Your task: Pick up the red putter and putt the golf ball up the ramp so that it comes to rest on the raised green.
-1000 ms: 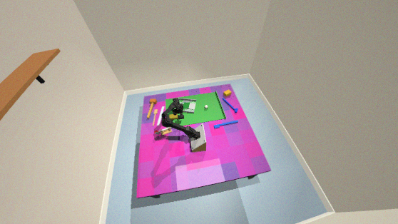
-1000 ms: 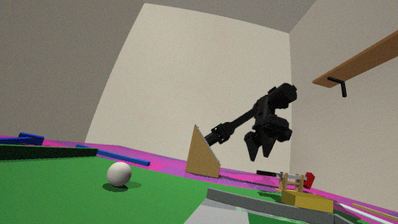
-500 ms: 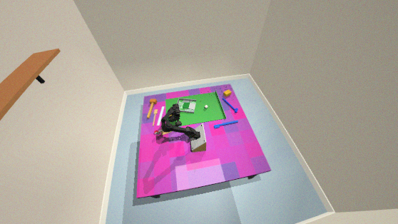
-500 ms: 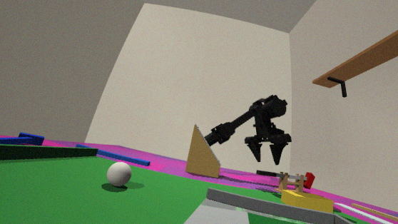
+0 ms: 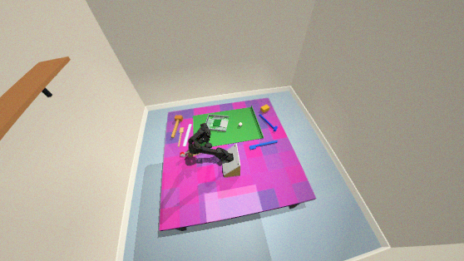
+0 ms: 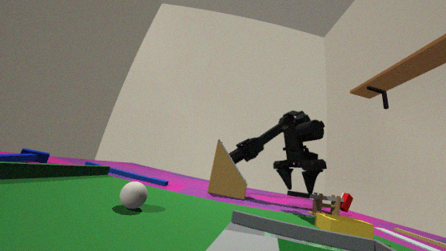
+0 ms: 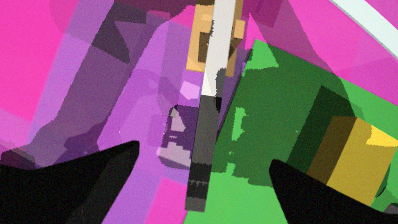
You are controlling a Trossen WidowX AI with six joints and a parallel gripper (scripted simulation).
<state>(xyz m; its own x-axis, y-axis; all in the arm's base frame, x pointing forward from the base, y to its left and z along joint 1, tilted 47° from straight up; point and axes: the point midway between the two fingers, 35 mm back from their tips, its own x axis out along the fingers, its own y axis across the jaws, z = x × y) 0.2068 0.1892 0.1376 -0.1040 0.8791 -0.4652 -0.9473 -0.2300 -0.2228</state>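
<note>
Readable text: none in any view.
Labels or brands: none legible on the putter (image 7: 207, 107), the golf ball (image 6: 133, 194) or the yellow block (image 7: 350, 159).
Numbers or signs: none on the walls, the shelf (image 6: 400, 68) or the patchwork table top (image 5: 266, 174).

Even, bright light from above; soft shadows pool under the golf ball (image 6: 133, 194) and arm. Wide-angle bending curves the walls at the edges. The wrist view is blocky and coarse.
</note>
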